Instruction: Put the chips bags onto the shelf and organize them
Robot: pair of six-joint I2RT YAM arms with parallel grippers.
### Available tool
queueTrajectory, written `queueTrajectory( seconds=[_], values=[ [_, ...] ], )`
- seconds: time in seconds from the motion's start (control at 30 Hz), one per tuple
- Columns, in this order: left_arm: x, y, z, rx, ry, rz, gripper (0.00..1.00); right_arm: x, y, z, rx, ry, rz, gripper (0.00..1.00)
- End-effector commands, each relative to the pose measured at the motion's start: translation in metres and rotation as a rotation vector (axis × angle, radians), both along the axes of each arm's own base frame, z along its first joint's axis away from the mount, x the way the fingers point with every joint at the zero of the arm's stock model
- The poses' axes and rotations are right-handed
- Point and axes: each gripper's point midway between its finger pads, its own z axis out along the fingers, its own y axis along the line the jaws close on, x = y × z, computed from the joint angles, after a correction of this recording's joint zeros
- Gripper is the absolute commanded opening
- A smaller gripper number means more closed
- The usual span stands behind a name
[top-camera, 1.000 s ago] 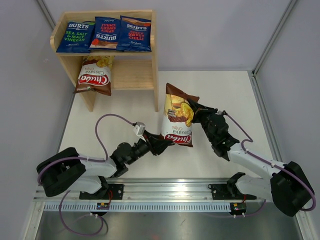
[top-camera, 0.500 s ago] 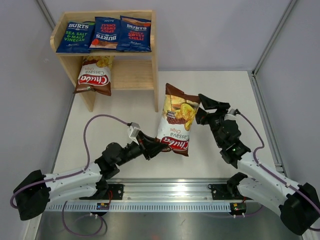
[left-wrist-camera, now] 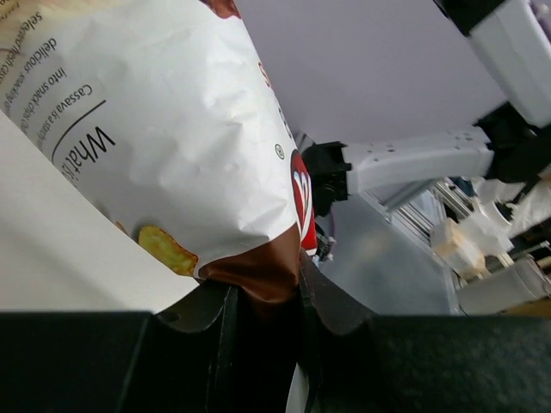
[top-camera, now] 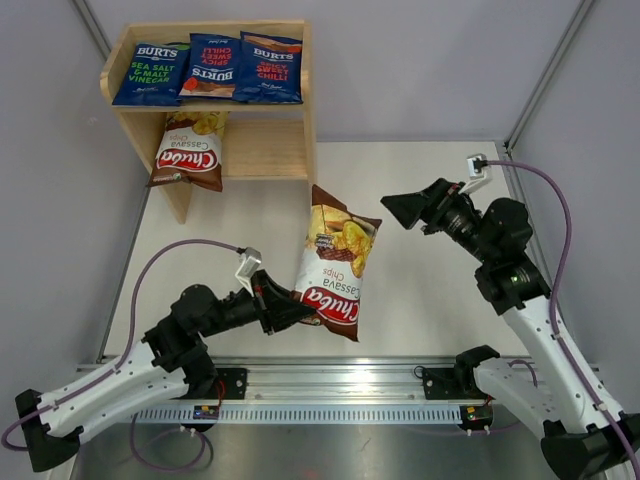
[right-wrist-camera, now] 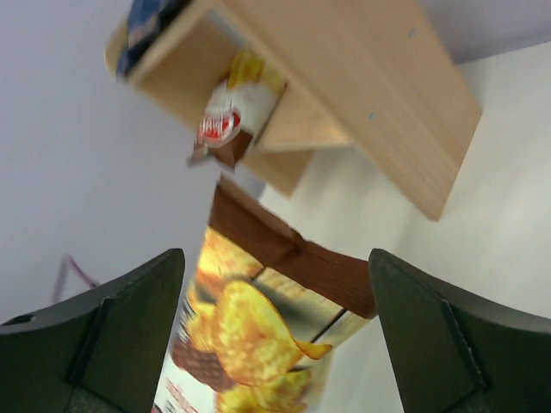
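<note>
Left gripper (top-camera: 292,312) is pinching the lower edge of the Chuba bag (top-camera: 333,262). Right gripper (top-camera: 400,210) is hovering at the bag's 2 o'clock, fingers spread.

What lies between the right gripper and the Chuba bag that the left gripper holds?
Nothing. In the top view only bare white table shows between the right gripper and the held Chuba bag.
</note>
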Motion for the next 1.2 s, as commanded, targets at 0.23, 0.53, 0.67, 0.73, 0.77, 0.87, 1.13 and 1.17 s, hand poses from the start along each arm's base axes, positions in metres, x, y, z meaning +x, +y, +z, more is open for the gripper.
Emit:
queueTrajectory(
  seconds=[0.23, 0.53, 0.67, 0.73, 0.77, 0.87, 1.13, 1.17],
  values=[
    [-0.104, 0.033, 0.069, -0.11, -0.295, -0.475, 0.0, -0.1, 0.021, -0.02, -0.383, -0.129, 0.53, 0.97],
    [-0.135, 0.041, 0.081, -0.198, -0.344, -0.664, 0.0, -0.166, 0.034, 0.01, -0.177, -0.175, 0.834, 0.98],
    [-0.138, 0.045, 0.085, -0.22, -0.362, -0.67, 0.0, -0.203, 0.039, 0.013, -0.093, -0.146, 1.0, 1.0],
    [-0.139, 0.045, 0.085, -0.222, -0.356, -0.683, 0.0, -0.219, 0.039, 0.011, -0.093, -0.152, 1.051, 1.0],
    [-0.138, 0.042, 0.082, -0.211, -0.338, -0.688, 0.0, -0.223, 0.039, 0.013, -0.087, -0.163, 1.064, 0.99],
    [-0.136, 0.038, 0.08, -0.2, -0.318, -0.701, 0.0, -0.236, 0.038, 0.011, -0.062, -0.121, 1.115, 1.0],
    [-0.122, 0.025, 0.073, -0.136, -0.279, -0.66, 0.01, -0.239, 0.036, 0.001, -0.06, -0.03, 1.141, 0.88],
    [-0.117, 0.022, 0.072, -0.123, -0.27, -0.637, 0.01, -0.24, 0.036, 0.001, -0.057, -0.011, 1.146, 0.88]
  ],
)
